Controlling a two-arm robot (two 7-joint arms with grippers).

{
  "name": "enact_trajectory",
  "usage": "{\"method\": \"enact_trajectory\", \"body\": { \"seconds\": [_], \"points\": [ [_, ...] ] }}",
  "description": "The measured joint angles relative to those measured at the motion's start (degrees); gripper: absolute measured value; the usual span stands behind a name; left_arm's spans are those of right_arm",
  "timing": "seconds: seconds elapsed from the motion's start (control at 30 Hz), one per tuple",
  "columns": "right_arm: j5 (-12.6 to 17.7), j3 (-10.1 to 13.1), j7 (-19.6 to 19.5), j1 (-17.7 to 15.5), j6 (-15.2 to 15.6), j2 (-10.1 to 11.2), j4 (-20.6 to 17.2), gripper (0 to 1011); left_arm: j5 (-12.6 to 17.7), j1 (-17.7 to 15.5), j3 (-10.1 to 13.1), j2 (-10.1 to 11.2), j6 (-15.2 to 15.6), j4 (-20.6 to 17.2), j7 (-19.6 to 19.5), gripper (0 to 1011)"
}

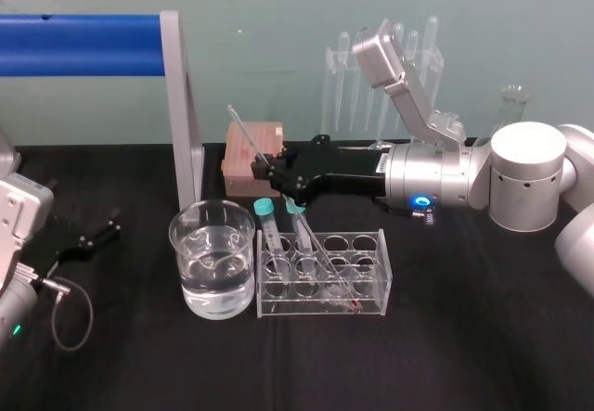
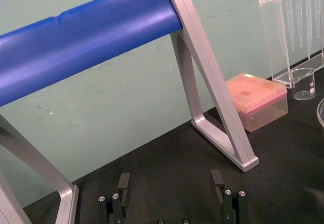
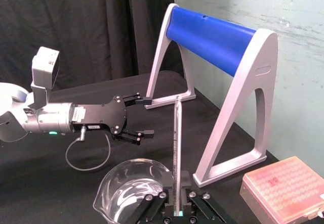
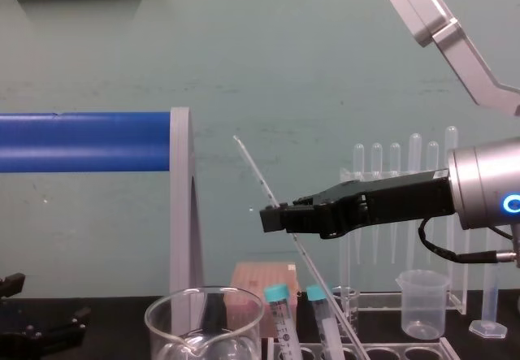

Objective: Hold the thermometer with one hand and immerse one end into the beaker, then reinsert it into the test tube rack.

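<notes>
1. While the right hand is clamped on the thermometer, the rod stands tilted. Its top leans toward the robot's left and rear, and its lower end appears to reach into the rack beside 2 capped tubes.
2. The grip sits on the rod's upper part, above the rack and off the counter.
3. The beaker holds clear liquid and stands just beside the rack, on the robot's left. In my judgement the next move is to lift the rod out along its own slant, then carry it left.
4. The left hand lies parked at the counter's left with its fingers apart. The right hand is the nearer one.
5. No brand or label is readable, and the graduation marks are too small to read.
</notes>
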Motion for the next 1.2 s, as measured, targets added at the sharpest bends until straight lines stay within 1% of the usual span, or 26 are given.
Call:
{"method": "enact_trajectory", "body": {
  "seconds": [0.03, 0.13, 0.43, 0.67, 0.87, 0.97, 1.07, 1.1, 1.17, 1.2],
  "points": [
    [0.0, 0.0, 0.0, 0.0, 0.0, 0.0, 0.0, 86, 0.0, 0.0, 0.0, 0.0, 0.0, 0.0, 0.0, 1008],
    [0.0, 0.0, 0.0, 0.0, 0.0, 0.0, 0.0, 56, 0.0, 0.0, 0.0, 0.0, 0.0, 0.0, 0.0, 1008],
    [0.3, 0.3, -0.1, -0.4, -0.3, 0.1, -0.3, 56, 0.0, 0.0, 0.0, 0.0, 0.0, 0.0, 0.0, 1008],
    [1.7, 2.1, -0.9, -2.2, -3.3, 0.8, -2.5, 56, 0.0, 0.0, 0.0, 0.0, 0.0, 0.0, 0.0, 1008],
    [3.2, 4.2, -1.0, -3.4, -6.5, 1.4, -5.0, 56, 0.0, 0.0, 0.0, 0.0, 0.0, 0.0, 0.0, 1008],
    [5.4, 6.1, -0.8, -4.4, -8.5, 1.7, -6.7, 56, 0.0, 0.0, 0.0, 0.0, 0.0, 0.0, 0.0, 1008],
    [7.9, 7.8, -0.5, -5.5, -9.4, 1.7, -7.7, 56, 0.0, 0.0, 0.0, 0.0, 0.0, 0.0, 0.0, 1008],
    [9.9, 8.9, -0.3, -6.2, -9.9, 1.7, -8.3, 56, 0.0, 0.0, 0.0, 0.0, 0.0, 0.0, 0.0, 1008],
    [11.9, 9.9, -0.2, -7.1, -10.3, 1.6, -8.7, 56, 0.0, 0.0, 0.0, 0.0, 0.0, 0.0, 0.0, 1008],
    [13.7, 10.7, -0.2, -7.9, -10.6, 1.6, -9.1, 56, 0.0, 0.0, 0.0, 0.0, 0.0, 0.0, 0.0, 1008]
  ]
}}
